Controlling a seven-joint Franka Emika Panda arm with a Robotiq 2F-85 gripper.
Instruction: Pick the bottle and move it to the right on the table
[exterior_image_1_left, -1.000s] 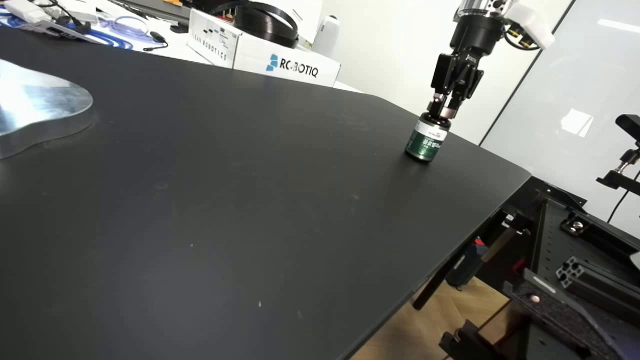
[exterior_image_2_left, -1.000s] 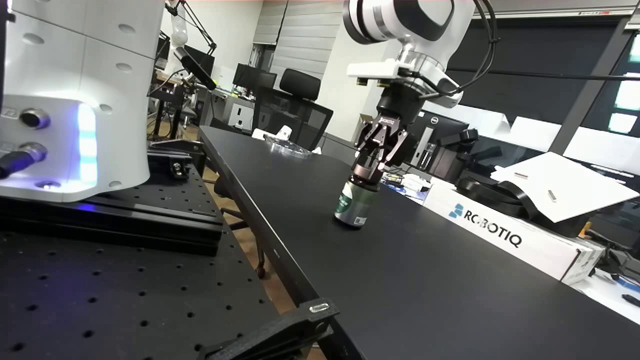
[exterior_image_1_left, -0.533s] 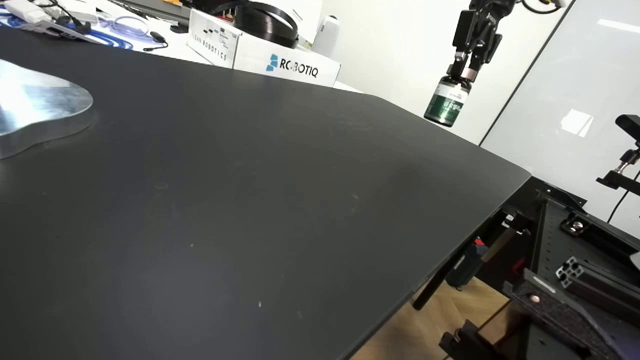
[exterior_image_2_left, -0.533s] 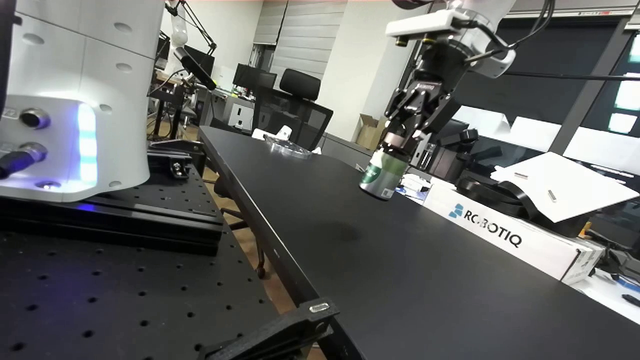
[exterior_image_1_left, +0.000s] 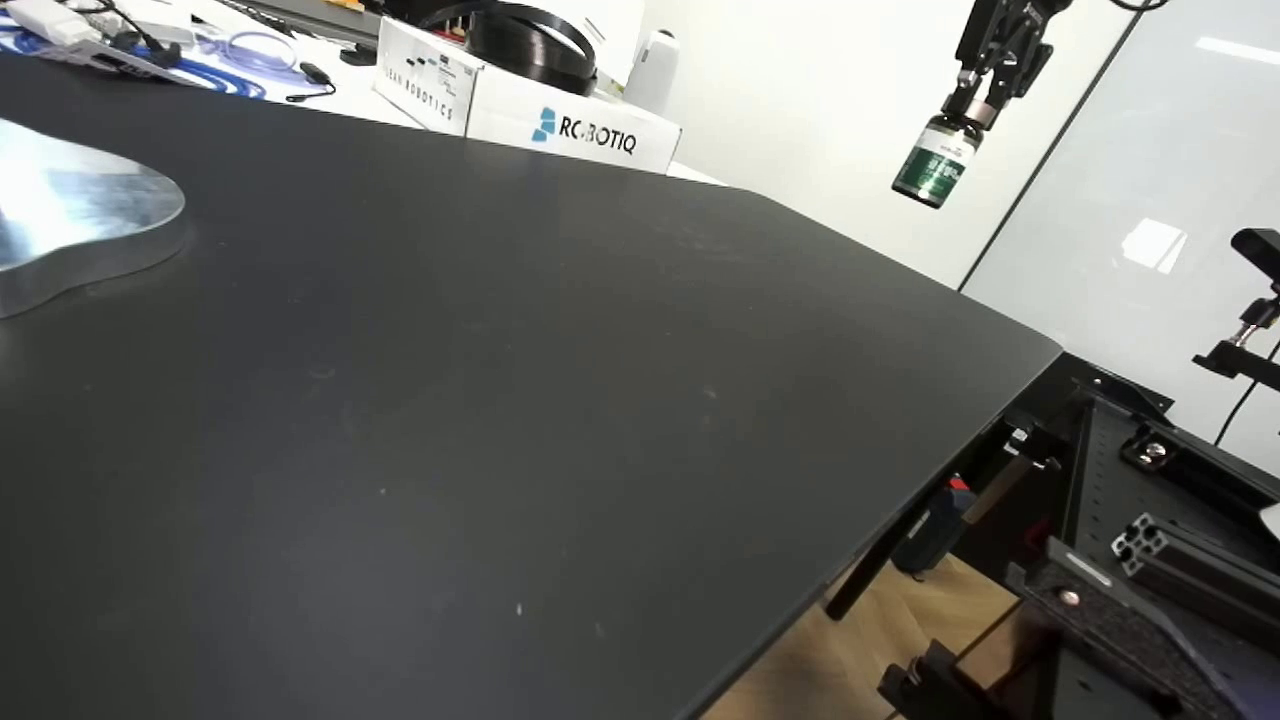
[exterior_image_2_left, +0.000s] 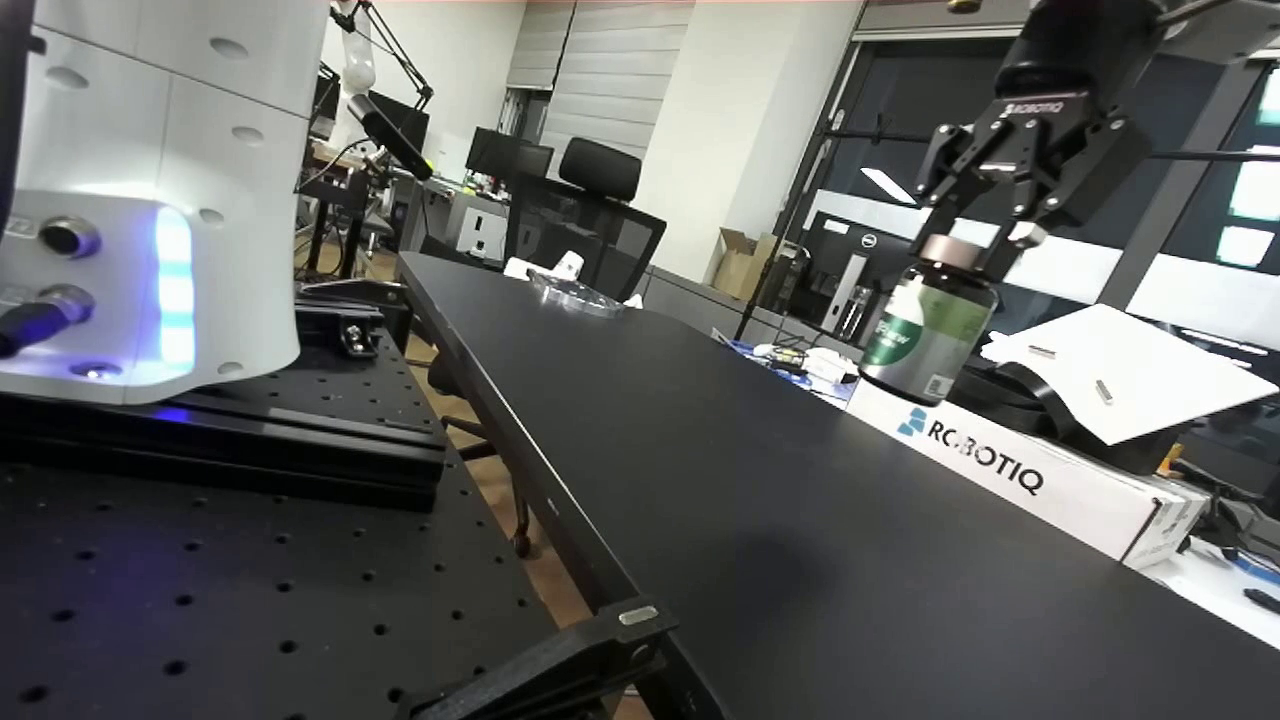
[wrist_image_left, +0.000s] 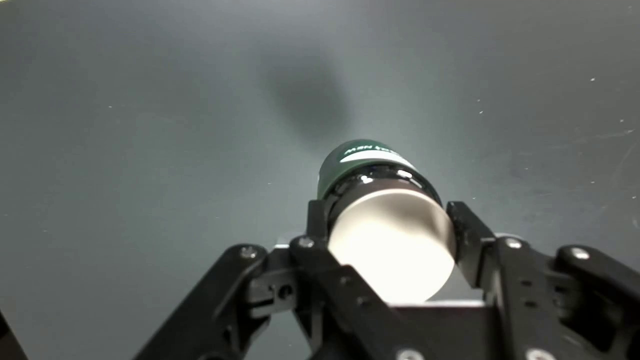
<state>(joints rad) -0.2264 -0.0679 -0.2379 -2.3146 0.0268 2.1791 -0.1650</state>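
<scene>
Gripping the bottle (exterior_image_2_left: 925, 335), the pincer (wrist_image_left: 389, 219) frames the cap's top (wrist_image_left: 395, 245), seen only in wrist view.

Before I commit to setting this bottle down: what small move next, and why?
Probably lower the gripper slightly, without opening it, if this is far enough right: its fingers clamp the cap, and the green-labelled bottle hangs above the black tabletop, a shadow lying apart from it.
</scene>
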